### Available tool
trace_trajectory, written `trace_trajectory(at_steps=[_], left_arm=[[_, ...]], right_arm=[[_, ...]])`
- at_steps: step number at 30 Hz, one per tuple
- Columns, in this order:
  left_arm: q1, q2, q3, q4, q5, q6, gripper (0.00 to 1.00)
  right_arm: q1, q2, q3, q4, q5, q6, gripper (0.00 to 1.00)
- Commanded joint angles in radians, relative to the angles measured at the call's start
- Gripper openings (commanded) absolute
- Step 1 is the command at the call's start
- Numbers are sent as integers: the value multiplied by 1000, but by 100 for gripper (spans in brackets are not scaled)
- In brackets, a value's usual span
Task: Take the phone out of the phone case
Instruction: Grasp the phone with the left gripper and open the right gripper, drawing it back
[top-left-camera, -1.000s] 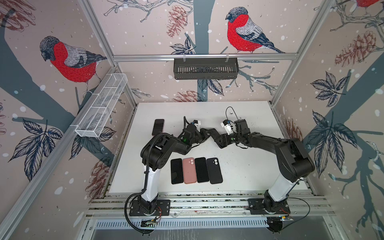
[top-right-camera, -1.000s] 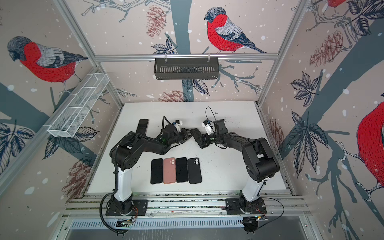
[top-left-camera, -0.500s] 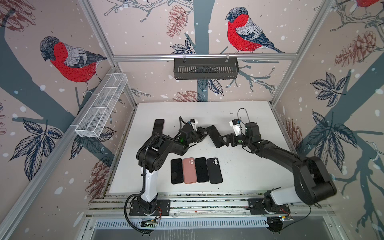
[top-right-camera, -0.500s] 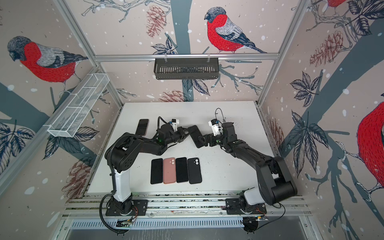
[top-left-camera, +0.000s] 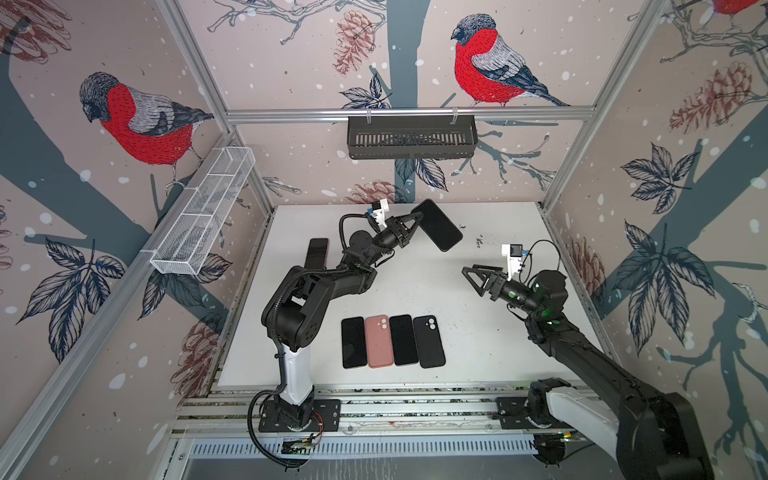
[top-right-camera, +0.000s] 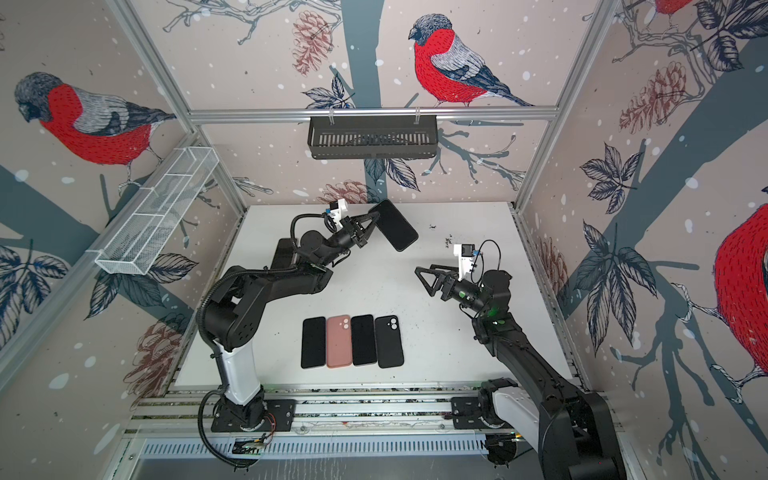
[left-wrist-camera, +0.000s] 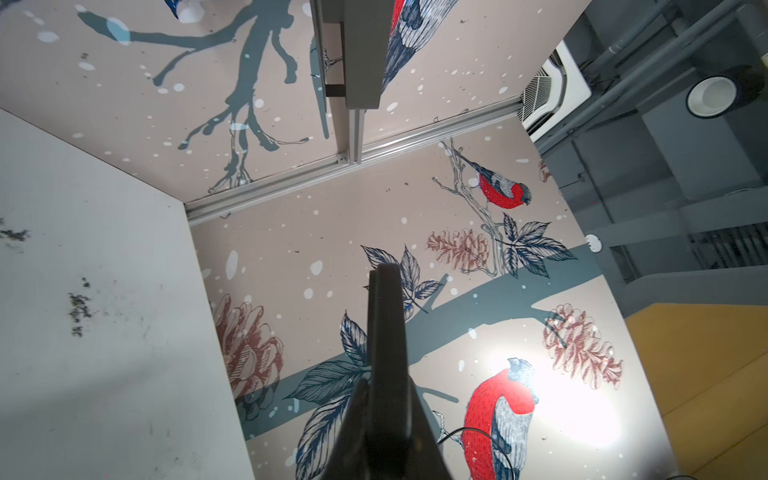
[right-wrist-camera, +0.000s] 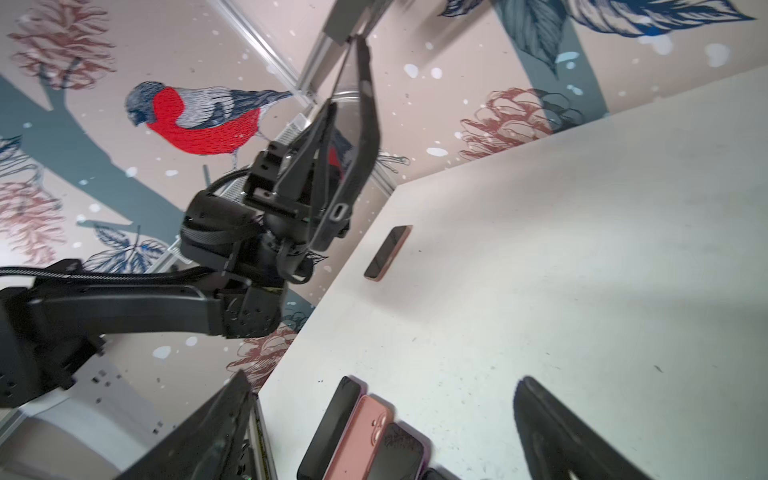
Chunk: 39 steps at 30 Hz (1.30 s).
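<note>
My left gripper (top-left-camera: 419, 217) is shut on a black phone case (top-left-camera: 437, 225) with the phone in it, held in the air over the back middle of the table (top-left-camera: 498, 232); both top views show it (top-right-camera: 395, 225). In the left wrist view the left gripper (left-wrist-camera: 385, 390) clamps it edge-on. In the right wrist view the phone case (right-wrist-camera: 362, 124) bows along one long side, and its port cutout faces the camera. My right gripper (top-left-camera: 471, 281) stands open and empty to the right, well apart from it, in both top views (top-right-camera: 424, 281) and the right wrist view (right-wrist-camera: 384, 378).
Near the front lie a black phone (top-left-camera: 353, 343), a pink case (top-left-camera: 379, 340), another black phone (top-left-camera: 404, 340) and a black case (top-left-camera: 429, 340) in a row. A further phone (top-left-camera: 316, 254) lies at the back left. A black basket (top-left-camera: 411, 137) and a white wire basket (top-left-camera: 203, 216) hang on the walls.
My right gripper has opened, let go of the cased phone and drawn back to the right. My left gripper has lifted it up and toward the back.
</note>
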<state>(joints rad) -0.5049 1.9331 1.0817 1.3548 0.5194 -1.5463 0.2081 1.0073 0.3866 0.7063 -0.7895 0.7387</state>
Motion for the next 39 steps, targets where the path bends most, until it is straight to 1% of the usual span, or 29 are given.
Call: trace_trajectory(at_steps=[1,3,5,7,9,13,17,21,23,35,39], left_arm=[[-17,13,9,157,-4,-105,0],[-28,19,5,172,-13,-113,0],[-38,21,6,187,-21,-121,0],[-47,19,4,188,-25,-121,0],[-53,13,0,189,-30,-119,0],[-64,9,-12,181,-32,-109,0],[-67,12,-20,191,-36,-110,0],[-73,13,-23,198,-38,-109,0],[-73,12,-25,196,-38,-106,0],[-84,21,-27,210,-28,-105,0],[-86,21,-29,213,-22,-105,0]], right_arm=[[37,-7,-6,188,-19,63,99],[52,10,0,203,0,76,97],[52,47,1,255,-8,113,93],[54,93,-1,334,-20,167,87],[55,139,-1,418,-29,218,79],[73,181,1,532,-33,272,66],[101,184,22,507,-20,249,58],[108,194,31,489,-10,244,45],[109,203,31,500,-10,251,41],[109,241,38,539,-8,282,20],[108,241,36,548,-10,282,7]])
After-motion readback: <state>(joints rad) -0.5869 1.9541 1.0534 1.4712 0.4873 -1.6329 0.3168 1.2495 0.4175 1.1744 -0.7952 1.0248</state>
